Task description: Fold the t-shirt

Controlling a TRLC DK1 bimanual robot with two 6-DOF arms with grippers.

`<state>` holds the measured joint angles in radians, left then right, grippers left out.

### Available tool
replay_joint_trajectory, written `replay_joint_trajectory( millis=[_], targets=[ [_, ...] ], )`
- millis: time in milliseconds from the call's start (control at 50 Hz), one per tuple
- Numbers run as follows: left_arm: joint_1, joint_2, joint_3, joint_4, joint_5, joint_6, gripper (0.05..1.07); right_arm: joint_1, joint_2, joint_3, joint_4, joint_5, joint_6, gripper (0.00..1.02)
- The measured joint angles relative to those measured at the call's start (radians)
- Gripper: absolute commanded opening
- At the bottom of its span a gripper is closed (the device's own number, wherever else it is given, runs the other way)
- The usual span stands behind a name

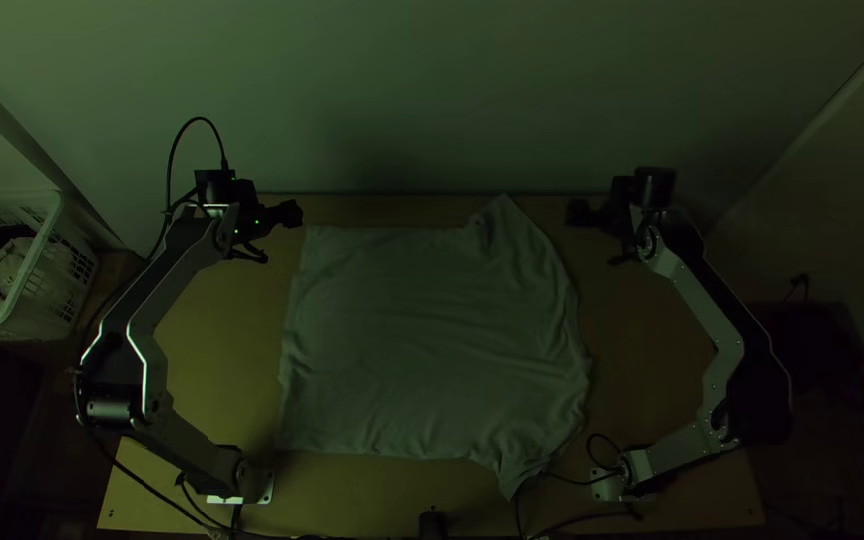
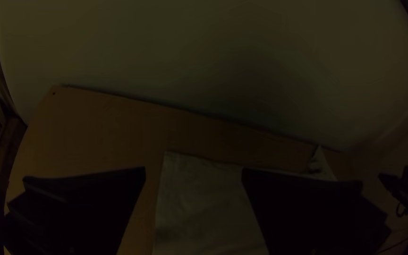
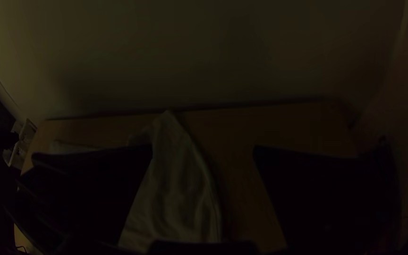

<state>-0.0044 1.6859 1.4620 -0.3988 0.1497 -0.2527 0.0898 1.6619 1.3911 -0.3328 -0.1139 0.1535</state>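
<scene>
0 folds are made, as far as I can judge: in the top view the t-shirt point(image 1: 427, 340) lies spread across the middle of the table point(image 1: 642, 370), rumpled along the side nearer the right arm, with 2 pointed parts, probably sleeves, at the far and near edges. All the folding is left, likely 2 or more folds. The left gripper point(image 1: 292, 213) is beside 1 far corner of the cloth and the right gripper point(image 1: 579, 213) is off the far point, both apart from it. Where the collar is, I cannot tell; cables cross near the near point, and the dark contents of the basket point(image 1: 49, 225) are hard to make out.

Left wrist view: its 2 fingers point(image 2: 86, 208) stand spread, pinching nothing, with the cloth's corner visible in the gap. 1 finger hides part of the fabric, and the bottom edge cuts the rest off.

Right wrist view: these 2 fingers point(image 3: 317, 193) are wide apart as well, holding nothing. The far point lies flat-looking between them, its creases dim; 1 finger covers fabric beyond it.
</scene>
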Motion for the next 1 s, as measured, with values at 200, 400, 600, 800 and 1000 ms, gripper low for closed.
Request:
replay_joint_trajectory(
  millis=[200, 400, 600, 800, 1000],
  targets=[
    [0.011, 0.155, 0.114, -0.026, -0.016, -0.001, 1.03, 0.000, 0.126, 0.139, -0.110, -0.001, 0.026, 0.98],
    [0.011, 0.252, 0.171, -0.031, -0.032, 0.002, 1.01, 0.000, 0.274, 0.297, -0.240, -0.032, 0.036, 0.96],
    [0.008, 0.328, 0.246, -0.039, -0.034, 0.002, 0.95, 0.000, 0.386, 0.381, -0.358, -0.044, 0.057, 0.86],
    [0.008, 0.365, 0.288, -0.041, -0.034, 0.002, 0.96, 0.003, 0.446, 0.384, -0.388, -0.044, 0.060, 0.86],
    [0.008, 0.378, 0.289, -0.042, -0.034, 0.002, 0.96, 0.035, 0.486, 0.384, -0.401, -0.045, 0.060, 0.64]
  ],
)
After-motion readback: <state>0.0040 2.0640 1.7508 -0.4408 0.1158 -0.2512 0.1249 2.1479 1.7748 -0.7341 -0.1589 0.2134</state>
